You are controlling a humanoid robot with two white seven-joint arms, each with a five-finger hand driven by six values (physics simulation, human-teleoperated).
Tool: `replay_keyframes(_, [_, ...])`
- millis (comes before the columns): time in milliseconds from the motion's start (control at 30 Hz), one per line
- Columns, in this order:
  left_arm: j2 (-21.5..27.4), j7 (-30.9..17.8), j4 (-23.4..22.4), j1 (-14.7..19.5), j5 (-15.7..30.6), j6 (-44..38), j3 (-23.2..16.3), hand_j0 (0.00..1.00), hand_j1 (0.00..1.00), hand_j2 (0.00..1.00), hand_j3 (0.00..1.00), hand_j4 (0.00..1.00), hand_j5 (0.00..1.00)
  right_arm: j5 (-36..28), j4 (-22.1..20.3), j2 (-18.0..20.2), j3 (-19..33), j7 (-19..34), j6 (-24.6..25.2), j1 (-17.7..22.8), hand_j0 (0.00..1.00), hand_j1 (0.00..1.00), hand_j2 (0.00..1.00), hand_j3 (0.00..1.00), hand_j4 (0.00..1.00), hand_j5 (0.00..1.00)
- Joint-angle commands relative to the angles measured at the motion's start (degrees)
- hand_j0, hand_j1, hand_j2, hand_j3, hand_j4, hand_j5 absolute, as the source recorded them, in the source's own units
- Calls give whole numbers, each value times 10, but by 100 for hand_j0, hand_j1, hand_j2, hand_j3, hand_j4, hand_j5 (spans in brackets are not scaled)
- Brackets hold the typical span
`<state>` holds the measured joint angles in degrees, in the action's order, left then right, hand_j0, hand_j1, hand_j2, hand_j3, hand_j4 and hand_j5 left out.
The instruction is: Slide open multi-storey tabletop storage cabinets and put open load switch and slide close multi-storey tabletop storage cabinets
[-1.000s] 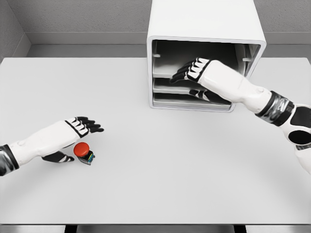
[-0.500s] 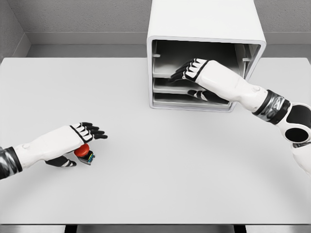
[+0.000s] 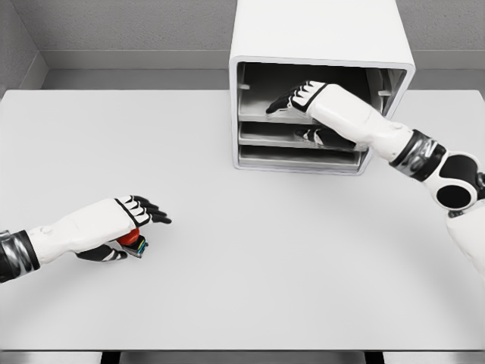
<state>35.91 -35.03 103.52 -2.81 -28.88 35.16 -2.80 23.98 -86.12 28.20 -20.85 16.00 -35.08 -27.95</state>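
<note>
The fingers of the left hand have come down over the load switch in the last second: earlier they hovered above and behind the red button with the whole cap showing, and now only a sliver of red and the dark base peep out below the palm. The fingers are loosely curled and point forward past the switch, while the thumb sits under the hand beside it. I cannot tell whether they already grip it; it reads as a cupping pose closing in, not a firm hold. The switch itself lies where it lay before, on the tabletop, directly beneath those fingers.

The right hand has pushed further into the storage cabinet. Its fingers, relaxed and slightly bent with nothing in them, now reach inside the upper compartment over the top tray, where a second ago they were nearer the front opening. The lower trays lie below and in front of those fingers, well apart from the switch.

Judged from this, the two arms are working in parallel: the left is about to secure the switch, the right is seeking a purchase on a tray to slide it out. Neither step looks finished.
</note>
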Motion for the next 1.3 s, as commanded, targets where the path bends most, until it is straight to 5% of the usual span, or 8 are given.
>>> replay_keyframes(0, [0,0,0,0,4,-2,0,82,82,82,82,82,82,-3,18,-7,-8,2,1,0,73,73,73,73,73,73])
replay_keyframes(500, [4,0,0,0,4,-2,0,68,68,68,68,68,68,1,74,-26,-11,3,1,-24,73,73,73,73,73,73])
replay_keyframes(1267, [5,0,-1,15,12,-2,0,53,53,53,53,53,53,9,77,-25,-27,7,1,-12,75,75,75,75,75,75])
